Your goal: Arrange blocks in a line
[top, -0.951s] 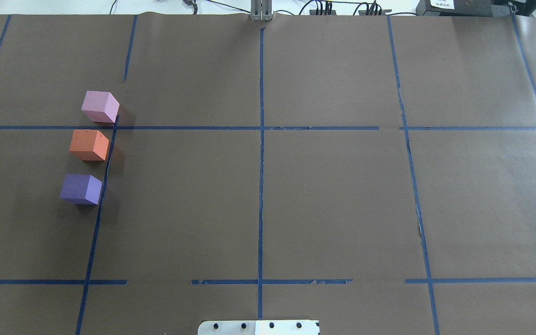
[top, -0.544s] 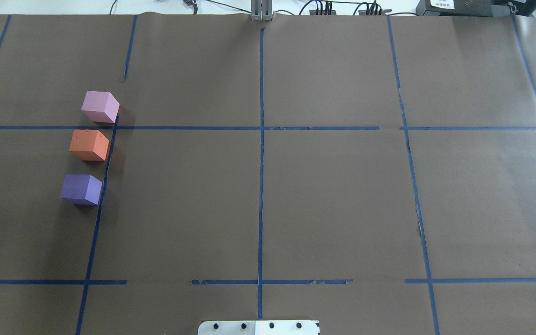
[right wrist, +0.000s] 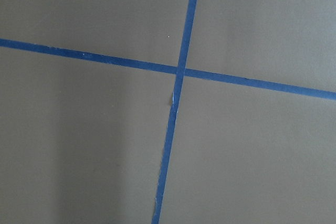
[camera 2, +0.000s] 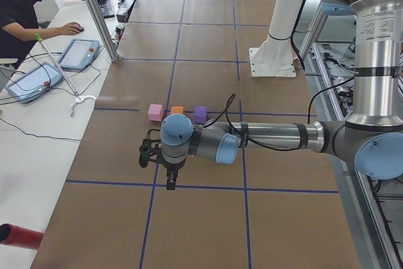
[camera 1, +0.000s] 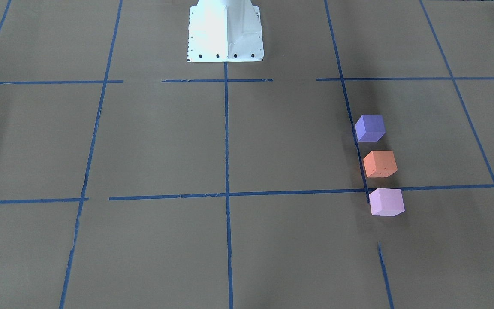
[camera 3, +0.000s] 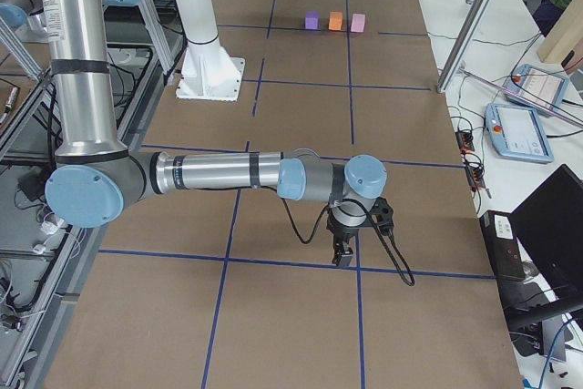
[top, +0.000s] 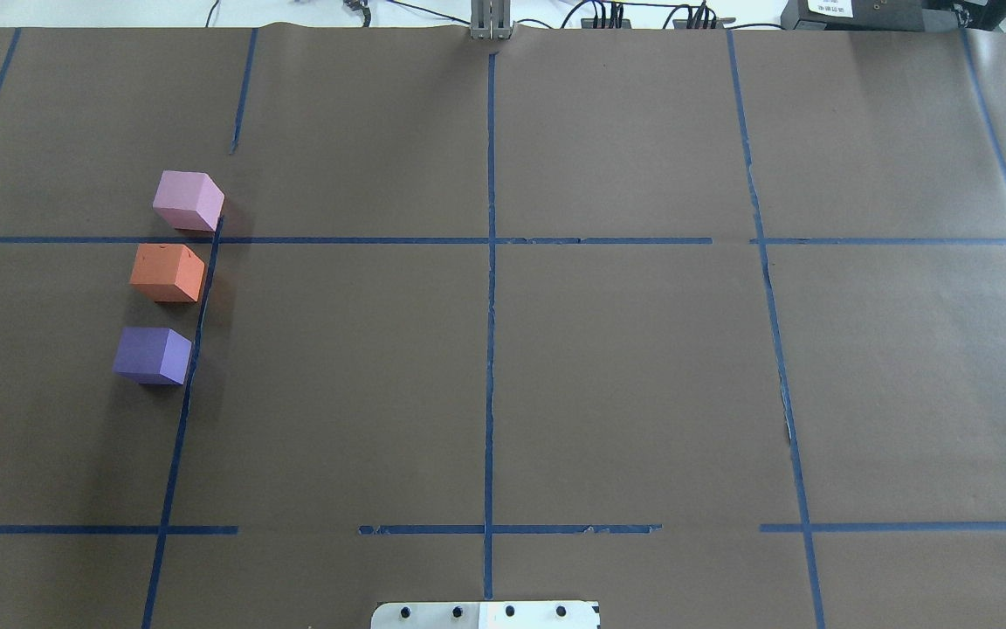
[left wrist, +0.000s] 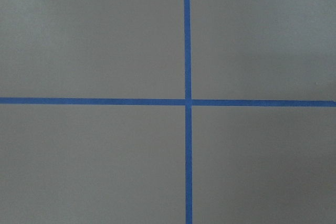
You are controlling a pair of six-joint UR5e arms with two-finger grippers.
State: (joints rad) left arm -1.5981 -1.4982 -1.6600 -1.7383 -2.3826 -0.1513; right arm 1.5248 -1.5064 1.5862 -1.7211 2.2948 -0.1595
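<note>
Three blocks stand in a straight row on the brown paper, left of centre in the overhead view: the light pink block (top: pixel 189 201) farthest, the orange block (top: pixel 168 273) in the middle, the violet-blue block (top: pixel 152 355) nearest. Small gaps separate them. In the front-facing view they are violet-blue (camera 1: pixel 370 128), orange (camera 1: pixel 380 164), pink (camera 1: pixel 386 201). My left gripper (camera 2: pixel 169 184) shows only in the exterior left view, pointing down, well clear of the blocks. My right gripper (camera 3: pixel 342 257) shows only in the exterior right view, far from them. I cannot tell whether either is open.
The white robot base plate (top: pixel 485 615) sits at the table's near edge. Blue tape lines (top: pixel 490 262) grid the paper. An operator (camera 2: pixel 19 11) with tablets sits at a side desk. A teach pendant (camera 3: pixel 519 129) lies beside the table.
</note>
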